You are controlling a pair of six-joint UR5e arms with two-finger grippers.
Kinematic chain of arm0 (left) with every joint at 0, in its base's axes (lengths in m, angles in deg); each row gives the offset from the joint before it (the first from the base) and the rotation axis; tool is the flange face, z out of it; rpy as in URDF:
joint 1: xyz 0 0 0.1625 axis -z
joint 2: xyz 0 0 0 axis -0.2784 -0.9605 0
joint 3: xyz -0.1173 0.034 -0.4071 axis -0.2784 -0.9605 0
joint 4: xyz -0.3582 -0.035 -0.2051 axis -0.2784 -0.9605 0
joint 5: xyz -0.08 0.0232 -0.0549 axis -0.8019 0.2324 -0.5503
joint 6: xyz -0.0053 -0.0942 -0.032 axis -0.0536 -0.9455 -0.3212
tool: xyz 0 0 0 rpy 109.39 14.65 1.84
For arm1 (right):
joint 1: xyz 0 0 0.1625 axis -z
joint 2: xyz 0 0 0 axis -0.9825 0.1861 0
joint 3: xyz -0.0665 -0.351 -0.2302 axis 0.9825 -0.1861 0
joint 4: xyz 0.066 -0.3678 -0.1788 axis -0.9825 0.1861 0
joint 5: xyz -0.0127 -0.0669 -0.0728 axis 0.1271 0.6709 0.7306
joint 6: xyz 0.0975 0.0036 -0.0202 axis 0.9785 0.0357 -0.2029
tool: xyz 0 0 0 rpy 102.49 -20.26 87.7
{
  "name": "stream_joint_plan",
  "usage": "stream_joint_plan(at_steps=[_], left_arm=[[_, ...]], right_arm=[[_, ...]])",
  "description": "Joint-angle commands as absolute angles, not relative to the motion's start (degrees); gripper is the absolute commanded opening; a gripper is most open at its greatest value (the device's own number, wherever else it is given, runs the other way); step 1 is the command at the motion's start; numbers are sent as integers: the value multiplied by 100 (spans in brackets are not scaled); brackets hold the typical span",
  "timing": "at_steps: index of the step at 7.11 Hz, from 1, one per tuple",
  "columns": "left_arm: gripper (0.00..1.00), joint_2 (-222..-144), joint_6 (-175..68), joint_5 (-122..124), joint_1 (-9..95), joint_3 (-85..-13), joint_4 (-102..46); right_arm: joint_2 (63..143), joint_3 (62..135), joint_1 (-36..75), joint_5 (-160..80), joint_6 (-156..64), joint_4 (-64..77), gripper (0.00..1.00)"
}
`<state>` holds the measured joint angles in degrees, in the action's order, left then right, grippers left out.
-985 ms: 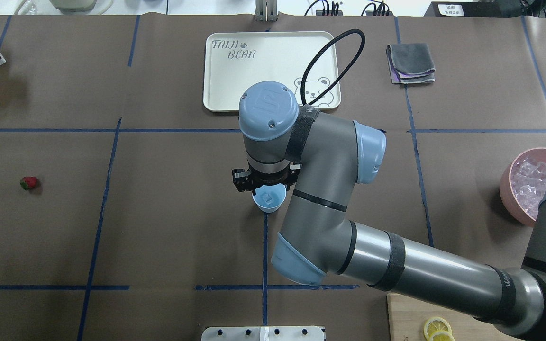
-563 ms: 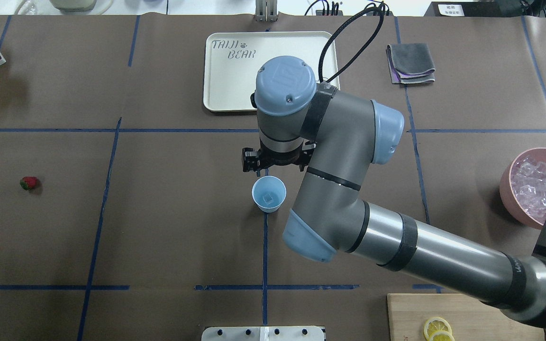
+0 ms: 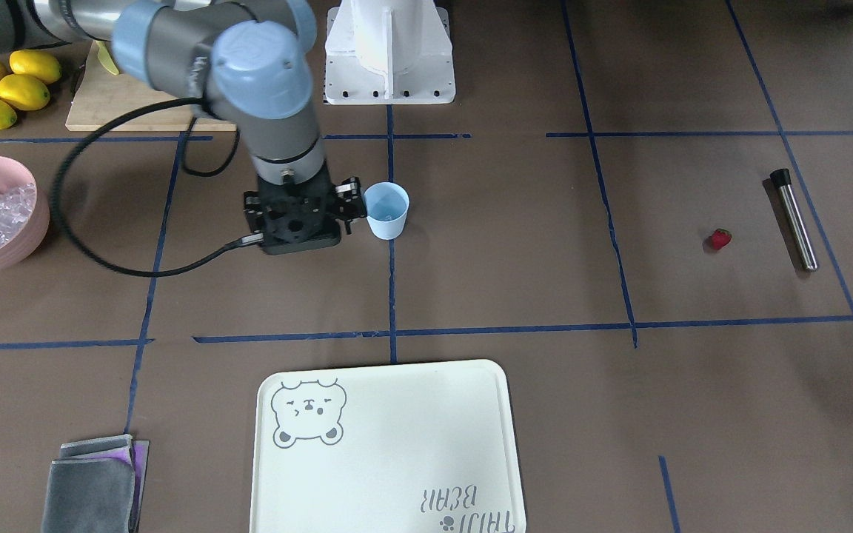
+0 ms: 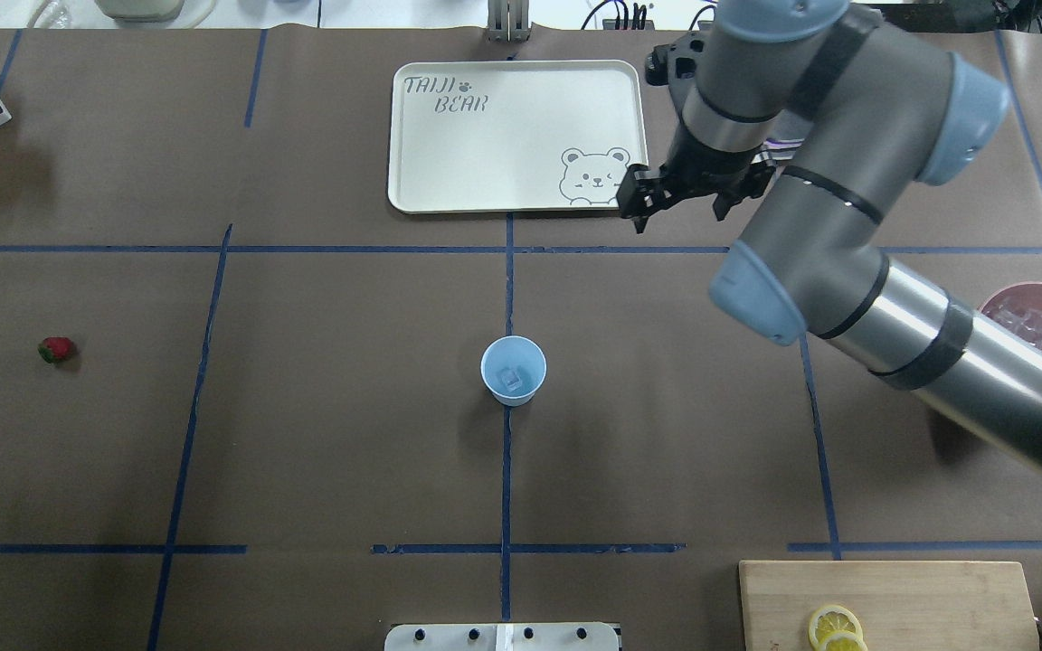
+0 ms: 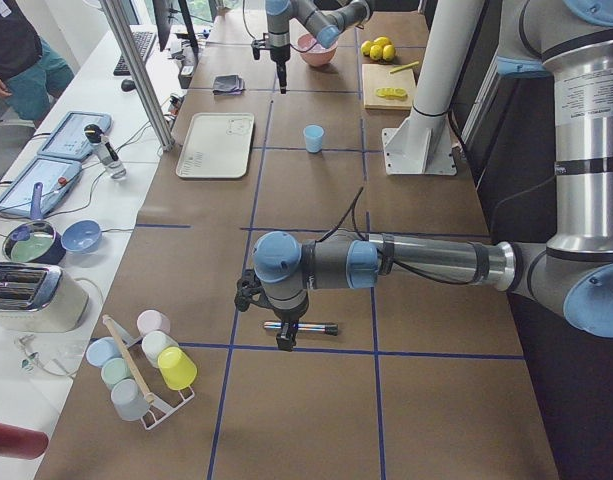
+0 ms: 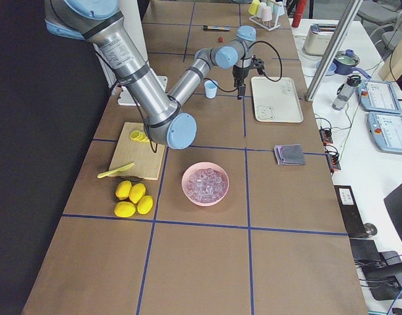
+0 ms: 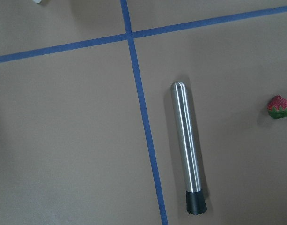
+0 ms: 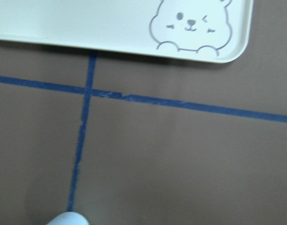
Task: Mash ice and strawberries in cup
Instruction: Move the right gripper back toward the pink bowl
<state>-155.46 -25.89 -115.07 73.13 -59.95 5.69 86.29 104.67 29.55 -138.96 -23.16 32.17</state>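
tray (image 4: 503, 136) beyond cup (image 4: 513, 371); metal rod (image 3: 793, 218) near strawberry (image 3: 720, 238)

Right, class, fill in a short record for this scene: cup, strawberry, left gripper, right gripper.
cup: light blue cup, upright, holding one ice cube
strawberry: on the table at the robot's far left, near the steel muddler, not touching
left gripper: above the muddler; jaws open
right gripper: raised, right of cup, near bear tray; jaws open

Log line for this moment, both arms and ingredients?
cup: upright, one ice cube inside | strawberry: on table, far from cup | right gripper: right of cup, near tray | left gripper: above metal muddler on table
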Motion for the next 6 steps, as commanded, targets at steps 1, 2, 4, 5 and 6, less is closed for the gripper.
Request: stream_joint_plan(at_steps=[1,2,4,5,6], left_arm=[[100,-15540,-2580,-11510,7313,-6009,570],[100,-15540,-2580,-11510,7313,-6009,561],[100,-15522,-2580,-11510,7313,-6009,570],[100,-15513,-2580,-11519,7313,-6018,561],[100,-15496,-2580,-11519,7313,-6018,561]], right_arm=[[9376,10657,2226,-14139,-3446,3212,98],[9649,10700,1945,-14270,-3807,3186,98],[10238,10797,1321,-14586,-4590,3177,98],[10597,10867,996,-14605,-5106,3185,98],[10888,10877,671,-14649,-5599,3185,98]])
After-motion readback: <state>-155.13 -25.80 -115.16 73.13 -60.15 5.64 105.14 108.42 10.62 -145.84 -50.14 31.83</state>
